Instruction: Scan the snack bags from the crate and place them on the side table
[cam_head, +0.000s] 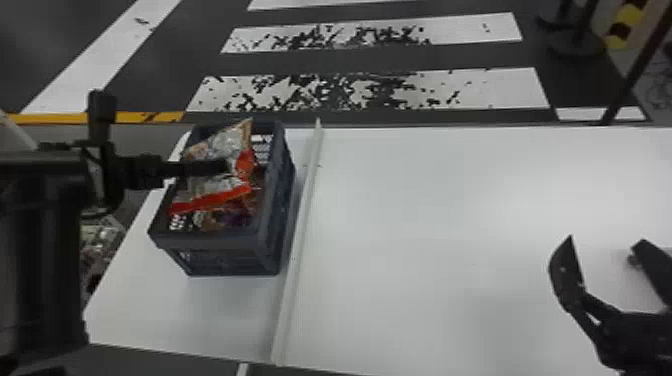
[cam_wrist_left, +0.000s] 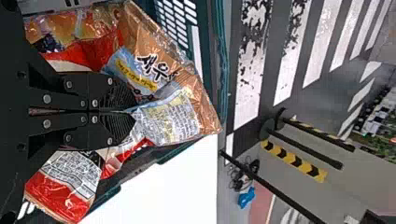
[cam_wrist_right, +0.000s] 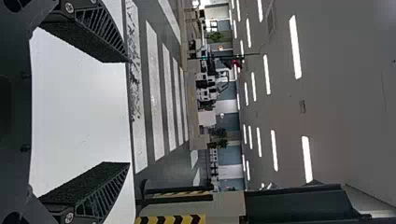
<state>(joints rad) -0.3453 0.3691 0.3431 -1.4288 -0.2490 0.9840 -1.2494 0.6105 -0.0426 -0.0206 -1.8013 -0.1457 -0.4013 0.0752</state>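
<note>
Over the dark crate (cam_head: 220, 242) on the left of the table, my left gripper (cam_head: 222, 166) is shut on a snack bag (cam_head: 220, 142) of orange, blue and silver. In the left wrist view the left gripper (cam_wrist_left: 133, 112) pinches this snack bag (cam_wrist_left: 163, 119) near its middle. Other bags lie in the crate, among them a red and white bag (cam_wrist_left: 65, 184). My right gripper (cam_head: 602, 250) stands open and holds nothing, above the table's right part; its two fingers are wide apart around the gripper's mouth (cam_wrist_right: 128, 112) in the right wrist view.
A white table (cam_head: 450, 210) spreads right of the crate, with a raised pale strip (cam_head: 300, 235) running front to back beside the crate. Black posts (cam_head: 625, 75) stand on the floor at the far right. More packets (cam_head: 102, 245) lie below the table's left edge.
</note>
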